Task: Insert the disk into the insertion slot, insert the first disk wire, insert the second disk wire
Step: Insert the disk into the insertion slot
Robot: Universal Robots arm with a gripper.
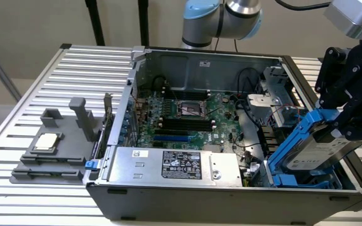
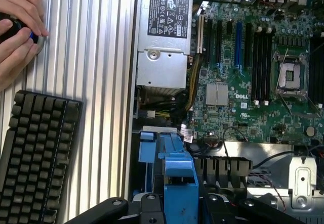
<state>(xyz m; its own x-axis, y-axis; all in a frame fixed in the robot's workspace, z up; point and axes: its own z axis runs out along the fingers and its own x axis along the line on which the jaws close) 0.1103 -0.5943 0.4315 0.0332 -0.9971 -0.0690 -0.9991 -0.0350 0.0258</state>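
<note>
The disk (image 1: 313, 153), a silver hard drive with a white label clipped in a blue carrier frame (image 1: 289, 141), is tilted, its upper end clamped in the part-open hand (image 1: 348, 127) and its lower end reaching down to the insertion slot (image 1: 303, 181). That slot, a cage with bright blue tabs, sits directly beneath the hand in a corner of the open computer case (image 1: 231, 202). Whether the disk's lower edge has entered the cage cannot be told.

In the wrist view, the frame (image 2: 177, 176) runs straight out from between the hand's (image 2: 179, 209) black fingers. Just beside the slot, away from the hand, lies the labelled power-supply box (image 1: 175, 165), with the motherboard (image 1: 187, 117) behind it. Well apart from the hand, outside the case on the ribbed metal counter (image 1: 17, 94), stands a grey fixture block (image 1: 58, 150). The wrist view also shows a black keyboard (image 2: 35, 158) on the counter and a person's fingers (image 2: 17, 49) around a small dark object.
</note>
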